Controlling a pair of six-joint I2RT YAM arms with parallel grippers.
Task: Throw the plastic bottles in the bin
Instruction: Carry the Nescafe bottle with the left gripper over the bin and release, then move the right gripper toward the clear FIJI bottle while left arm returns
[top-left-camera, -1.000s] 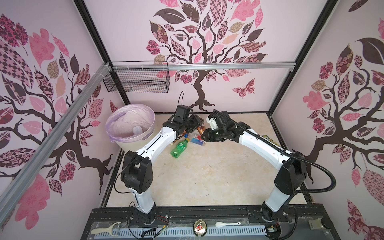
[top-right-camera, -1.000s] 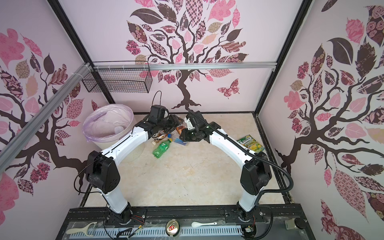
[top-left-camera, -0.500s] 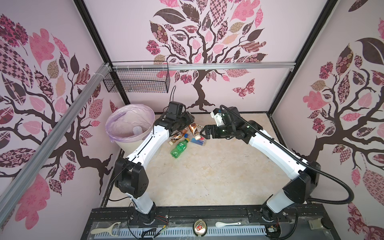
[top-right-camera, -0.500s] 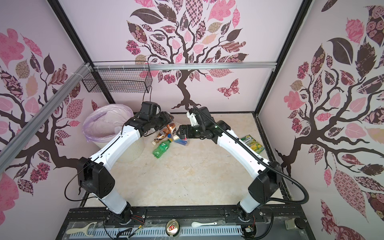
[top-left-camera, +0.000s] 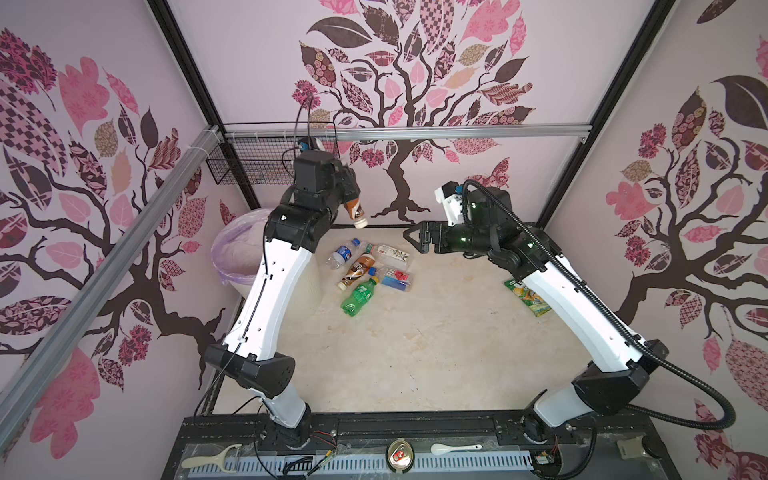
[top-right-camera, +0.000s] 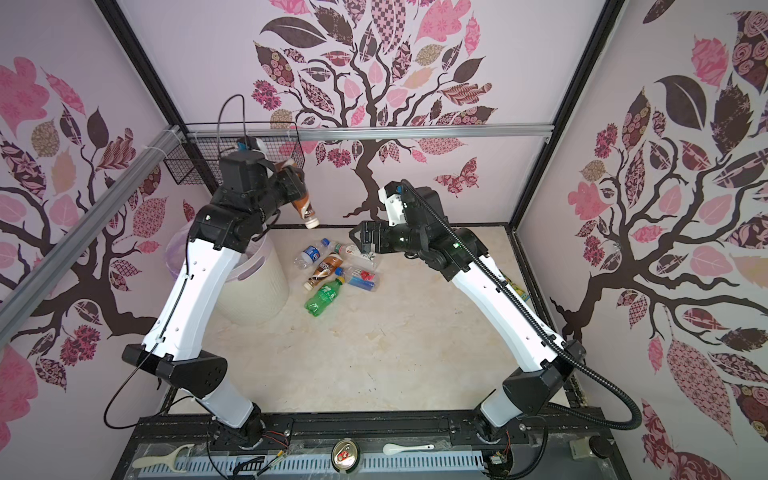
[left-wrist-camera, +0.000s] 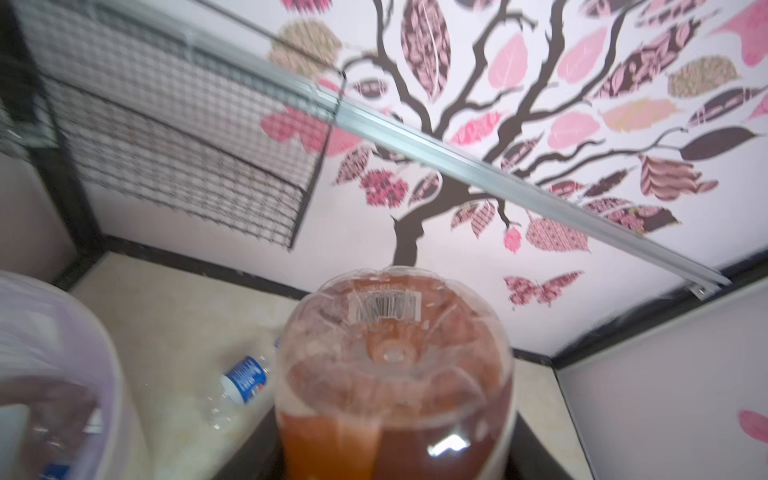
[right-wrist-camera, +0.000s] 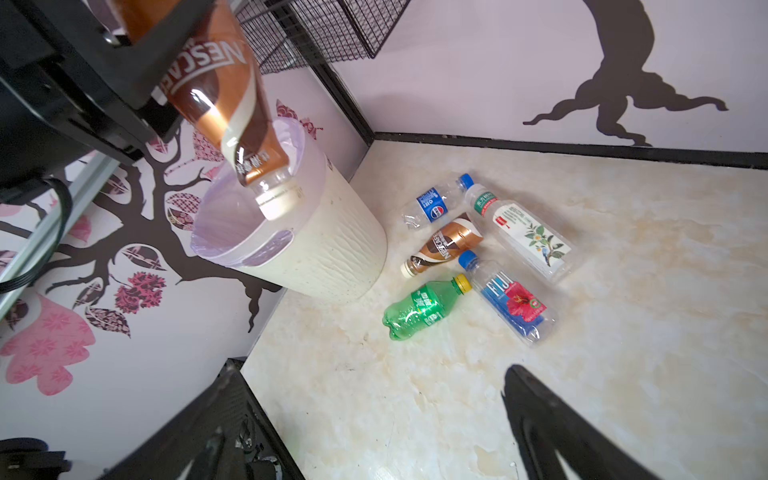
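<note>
My left gripper (top-left-camera: 348, 194) is shut on a brown plastic bottle (top-left-camera: 354, 208) (right-wrist-camera: 224, 99), held high with its cap down, just right of the bin (top-left-camera: 309, 286) (right-wrist-camera: 332, 257). The bottle's base (left-wrist-camera: 390, 374) shows in the lower middle of the left wrist view. On the floor beside the bin lie several bottles: a blue-labelled clear one (top-left-camera: 343, 253), a brown one (top-left-camera: 359, 268), a white-labelled clear one (right-wrist-camera: 523, 237), a blue-and-red one (right-wrist-camera: 511, 303) and a green one (top-left-camera: 358, 297). My right gripper (top-left-camera: 415, 240) (right-wrist-camera: 374, 415) hangs open and empty, above and right of the heap.
A black wire basket (top-left-camera: 249, 166) hangs on the back wall above the bin. A green-yellow snack packet (top-left-camera: 528, 297) lies under my right arm near the right wall. A can (top-left-camera: 399, 453), a spoon (top-left-camera: 453, 448) and a peeler (top-left-camera: 208, 457) lie on the front rail.
My left arm has lifted the brown bottle out of the heap, up and toward the bin. My right gripper has opened and risen almost straight up.
</note>
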